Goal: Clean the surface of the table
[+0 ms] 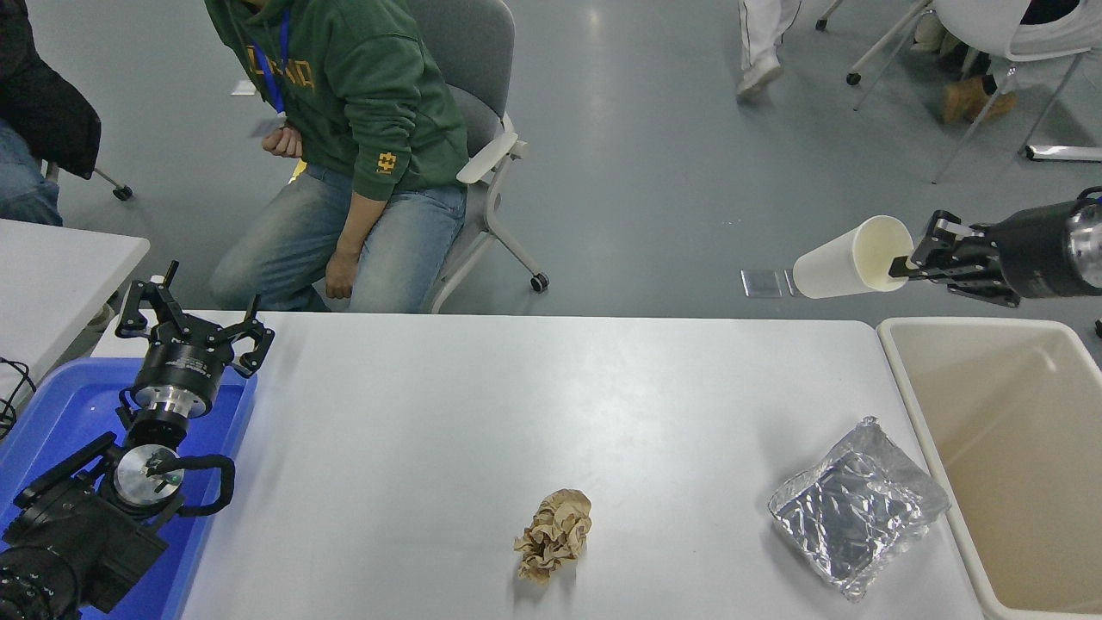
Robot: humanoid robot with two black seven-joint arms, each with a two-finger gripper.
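Nearest, at lower left: left gripper [191, 331] parked with fingers spread wide, holding nothing, above a blue tray [52, 413] at the left end of the table surface [516, 413], a broad white top filling the middle of the view. On it, toward the near edge, a crumpled brown paper ball [554, 535]; to the right, well apart, a crinkled foil pouch [857, 505] lying flat, just beside a beige bin [1007, 465] – touching or not, hard to say. Farther back, past the far right corner: right gripper [911, 260] clamped on the rim of a white paper cup [848, 257] – held sideways in the air. Beyond, a seated person [362, 129] in a green hoodie.
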